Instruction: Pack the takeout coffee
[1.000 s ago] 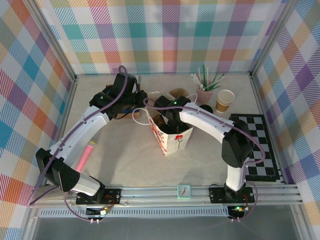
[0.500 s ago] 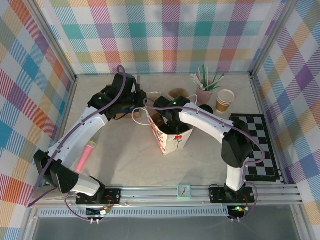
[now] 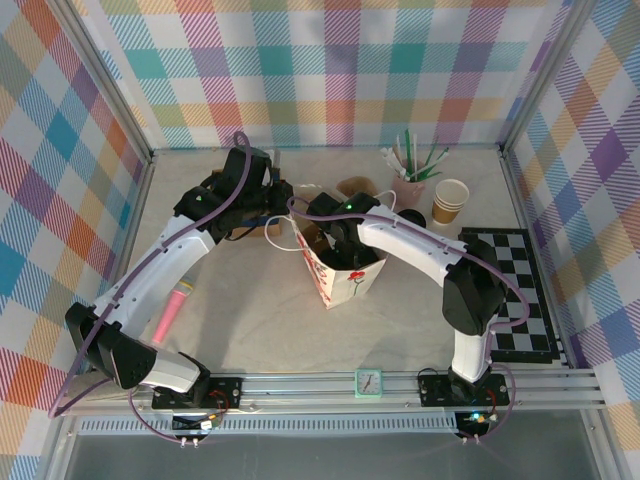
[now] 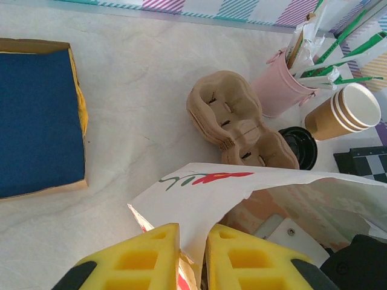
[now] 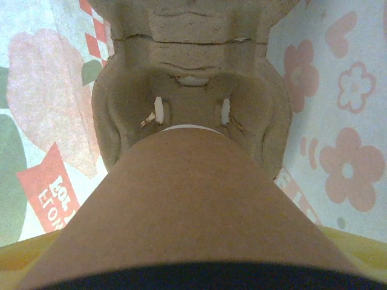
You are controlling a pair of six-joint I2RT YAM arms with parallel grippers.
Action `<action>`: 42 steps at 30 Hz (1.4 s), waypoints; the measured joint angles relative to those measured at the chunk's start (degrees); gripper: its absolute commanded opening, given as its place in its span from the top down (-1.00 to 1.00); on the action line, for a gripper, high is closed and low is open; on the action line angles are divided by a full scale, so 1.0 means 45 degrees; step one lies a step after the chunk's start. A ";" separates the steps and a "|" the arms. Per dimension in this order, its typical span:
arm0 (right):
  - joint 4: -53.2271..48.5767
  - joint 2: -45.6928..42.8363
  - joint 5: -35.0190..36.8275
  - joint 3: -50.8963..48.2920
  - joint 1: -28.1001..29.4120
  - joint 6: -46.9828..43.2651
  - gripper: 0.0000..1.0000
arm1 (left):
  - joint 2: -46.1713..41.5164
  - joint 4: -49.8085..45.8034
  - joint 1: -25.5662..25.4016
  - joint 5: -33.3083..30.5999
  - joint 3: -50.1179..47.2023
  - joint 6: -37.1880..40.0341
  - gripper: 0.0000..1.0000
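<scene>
Top external view: the right gripper point(image 3: 338, 250) is reaching into the white flowered paper bag point(image 3: 355, 285), both arms sitting almost as a second earlier. Left wrist view: the left gripper point(image 4: 192, 248) is pinching the bag's rim. Right wrist view: the right jaws are clamping the small brown kraft-paper cup with black lid point(image 5: 187, 199) upright, base pointing at a pocket of the brown moulded cardboard tray point(image 5: 124, 115) just below.

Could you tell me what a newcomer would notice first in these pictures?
Both arms meet at the flowered bag mid-table: the left gripper pinches its rim, and the right gripper, reaching inside, holds the coffee over a cardboard tray lying in the bag. Behind the bag stand a pink can of straws and stacked paper cups.
</scene>
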 measured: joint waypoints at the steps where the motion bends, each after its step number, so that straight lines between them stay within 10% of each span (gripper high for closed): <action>1: 0.0024 0.0015 0.0039 0.0000 0.0000 0.0000 0.20 | -0.0024 0.0000 0.0000 -0.0029 -0.0015 0.0000 0.63; 42: 0.0214 0.0097 0.0510 0.0000 -0.0015 -0.0015 0.21 | -0.0816 -0.0053 -0.0024 -0.0083 -0.0690 -0.0024 0.63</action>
